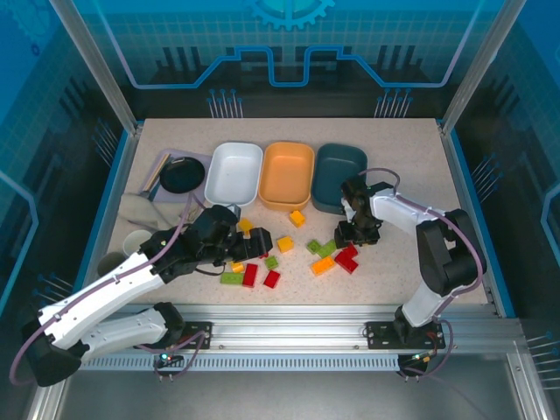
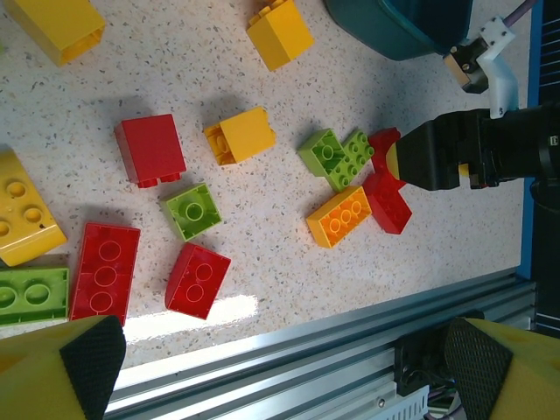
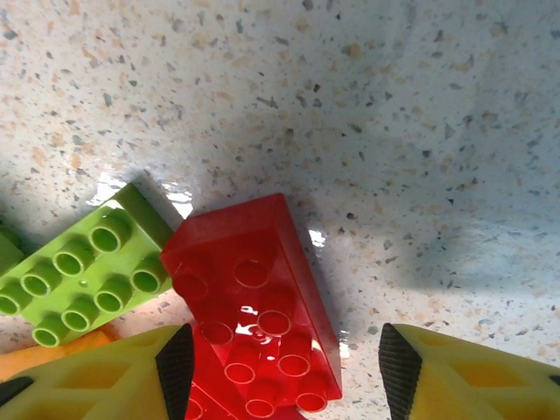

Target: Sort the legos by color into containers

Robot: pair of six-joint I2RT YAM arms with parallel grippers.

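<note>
Sorting appears hardly begun: the white tub (image 1: 234,172), orange tub (image 1: 288,174) and teal tub (image 1: 341,177) look empty, the legos (image 1: 285,244) lie loose on the desk (image 1: 394,280), the right claw (image 3: 284,372) stands apart astride a red brick (image 3: 254,315), and the left claw (image 2: 280,367) hangs apart, holding nothing.

We see red bricks (image 2: 105,272), light green bricks (image 2: 191,211) and orange-yellow bricks (image 2: 241,135) on a speckled beige counter (image 2: 280,271). There's a white tub (image 1: 234,172), an orange tub (image 1: 288,175) and a dark teal tub (image 1: 339,171).
</note>
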